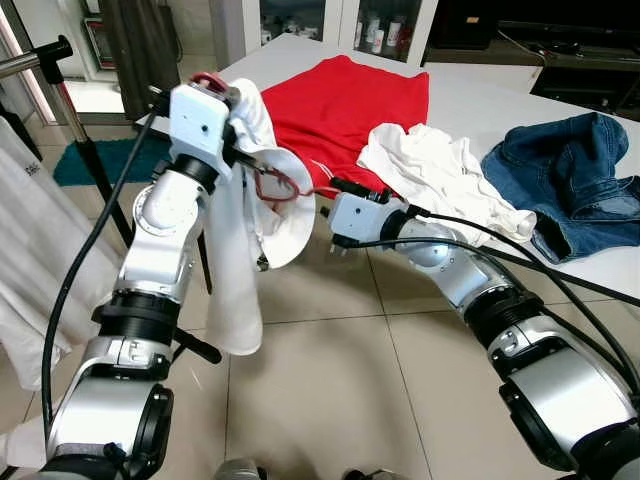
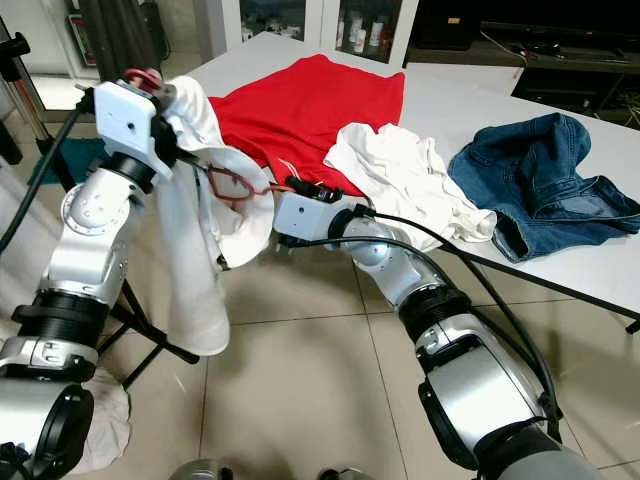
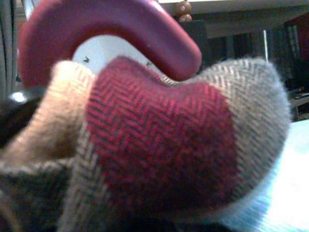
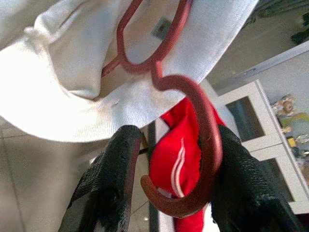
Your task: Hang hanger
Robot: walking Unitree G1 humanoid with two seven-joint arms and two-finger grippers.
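A white shirt hangs from my raised left gripper, which is shut on its bunched top; the curved end of a red hanger's arm shows just above the cloth there. The hanger sits inside the shirt's collar opening. My right gripper reaches in from the right at collar height. It is open, and the hanger's hook lies between its two black fingers, leaning on one of them.
A clothes rack rail on a black stand is at the far left, with a white garment hanging from it. Behind stands a white table with a red shirt, a white cloth and jeans. Tiled floor lies below.
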